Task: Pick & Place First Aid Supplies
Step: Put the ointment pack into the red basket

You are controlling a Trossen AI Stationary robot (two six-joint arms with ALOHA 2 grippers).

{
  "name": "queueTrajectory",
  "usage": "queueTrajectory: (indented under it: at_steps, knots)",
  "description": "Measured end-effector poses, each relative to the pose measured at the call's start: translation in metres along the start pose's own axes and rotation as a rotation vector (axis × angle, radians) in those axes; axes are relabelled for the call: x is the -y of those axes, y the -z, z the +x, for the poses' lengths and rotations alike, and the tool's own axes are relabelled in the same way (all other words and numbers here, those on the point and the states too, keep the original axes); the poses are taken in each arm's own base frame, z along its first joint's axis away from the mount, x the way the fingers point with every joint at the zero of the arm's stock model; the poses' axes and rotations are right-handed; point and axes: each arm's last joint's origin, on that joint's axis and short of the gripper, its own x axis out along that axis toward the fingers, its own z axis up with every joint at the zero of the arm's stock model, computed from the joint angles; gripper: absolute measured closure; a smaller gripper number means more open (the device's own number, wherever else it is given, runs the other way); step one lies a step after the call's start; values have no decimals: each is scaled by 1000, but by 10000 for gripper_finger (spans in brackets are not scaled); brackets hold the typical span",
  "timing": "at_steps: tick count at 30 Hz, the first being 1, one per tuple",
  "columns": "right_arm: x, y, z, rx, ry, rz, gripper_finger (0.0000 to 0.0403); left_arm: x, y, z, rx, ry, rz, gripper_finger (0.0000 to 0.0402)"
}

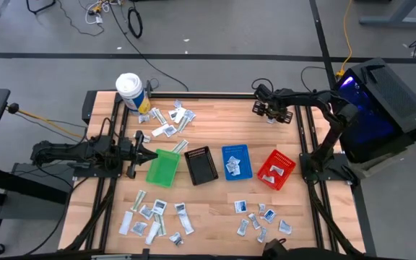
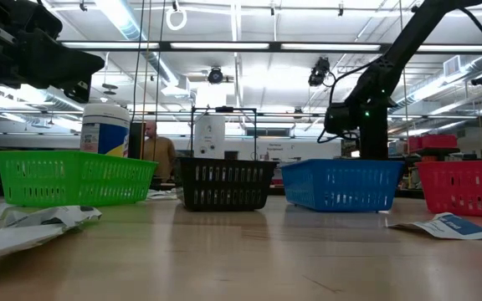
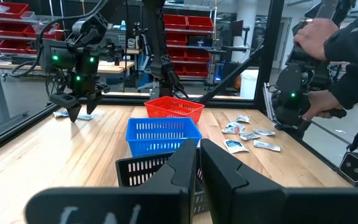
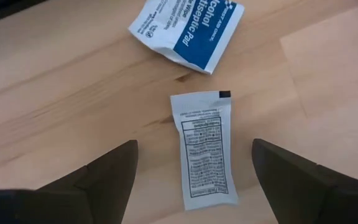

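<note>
In the right wrist view a small white sachet with black print [image 4: 204, 149] lies flat on the wooden table. A blue-and-white antiseptic pad packet [image 4: 188, 28] lies just beyond it. My right gripper [image 4: 194, 146] is open and points steeply down over the white sachet, one finger on either side, touching nothing. It hovers at the table's far right corner [image 1: 271, 112], and the left wrist view shows it as well [image 3: 79, 106]. My left gripper [image 1: 144, 149] waits level at the left, shut and holding nothing [image 3: 199, 162].
Green [image 1: 163, 167], black [image 1: 201, 165], blue [image 1: 237, 162] and red [image 1: 276, 170] bins stand in a row mid-table. Loose sachets lie far left [image 1: 168, 121], near left [image 1: 157, 217] and near right [image 1: 262, 217]. A white tub [image 1: 130, 90] stands far left. A person [image 3: 334, 50] stands beyond the table.
</note>
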Motion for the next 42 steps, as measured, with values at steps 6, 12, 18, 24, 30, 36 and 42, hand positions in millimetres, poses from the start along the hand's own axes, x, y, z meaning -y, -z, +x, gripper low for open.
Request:
queueTrajectory:
  at_steps: [6, 12, 18, 24, 30, 36, 42]
  knots:
    - [1, -1, 1, -8, -4, -7, 106, 0, 0, 0, 0, 0, 0, 369]
    - [1, 0, 1, -15, -6, -10, 161, 0, 0, 0, -1, 0, 0, 369]
    - [1, 0, 1, -28, -13, -10, 215, 0, 0, 0, 0, 0, 0, 369]
    - [1, 0, 1, -34, -16, -18, 253, 0, 0, 0, 0, 0, 0, 369]
    - [1, 0, 1, -38, -17, -26, 275, 0, 0, 0, 0, 0, 0, 369]
    - [1, 0, 1, -41, -18, -28, 287, 0, 0, 0, 0, 0, 0, 369]
    - [1, 1, 0, -41, -19, -44, 293, 0, 0, 0, 0, 0, 0, 369]
